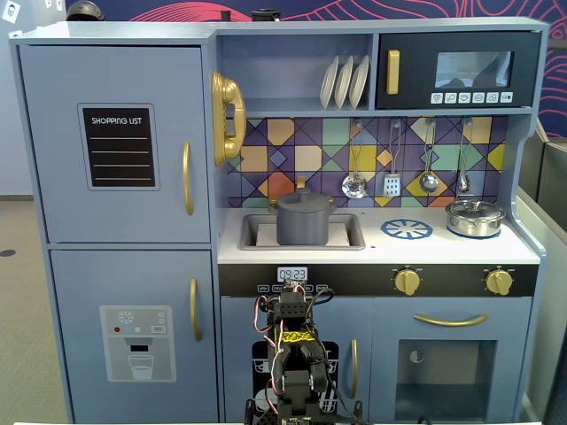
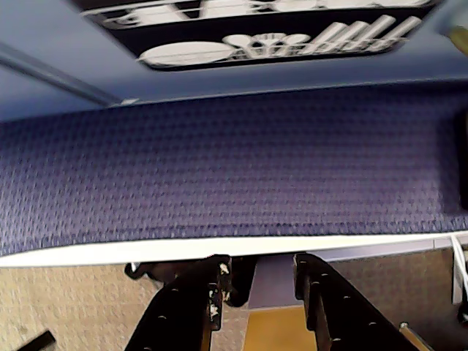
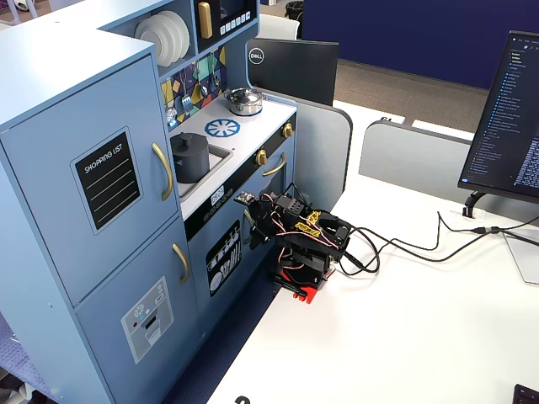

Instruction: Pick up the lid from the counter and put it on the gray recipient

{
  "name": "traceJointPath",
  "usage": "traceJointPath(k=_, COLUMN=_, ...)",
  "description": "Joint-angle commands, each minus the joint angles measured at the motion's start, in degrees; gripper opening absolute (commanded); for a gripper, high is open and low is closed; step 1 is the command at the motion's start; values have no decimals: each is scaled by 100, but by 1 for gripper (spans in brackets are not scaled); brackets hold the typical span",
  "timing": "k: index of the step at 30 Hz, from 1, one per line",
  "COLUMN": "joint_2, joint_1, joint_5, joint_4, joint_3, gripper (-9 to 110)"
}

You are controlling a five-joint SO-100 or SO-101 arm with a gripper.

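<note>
In the sink, the lid [image 1: 304,201] caps the gray recipient [image 1: 305,226]; fingers [image 2: 212,292] narrowly apart.

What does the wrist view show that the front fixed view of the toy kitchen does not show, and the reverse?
Only the wrist view shows that the pincer is open and empty, above blue carpet. Only the front fixed view shows the counter, the gray recipient in the sink with the lid already on it, and the silver pot. Both show the kitchen's blue front with its printed dish panel.

Pale counter [image 1: 372,248], gray recipient [image 1: 304,219] in its sink, silver pot [image 1: 475,218].
</note>
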Motion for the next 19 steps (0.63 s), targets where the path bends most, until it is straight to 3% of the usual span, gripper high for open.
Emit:
traceJointPath(k=1, joint_2=-70, joint_1=26, joint_5=0, joint_4=958, joint_3=-9, gripper=2)
traceJointPath(k=19, joint_2=-70, joint_1=26, joint_5=0, joint_4=958, joint_3=-9, gripper=6)
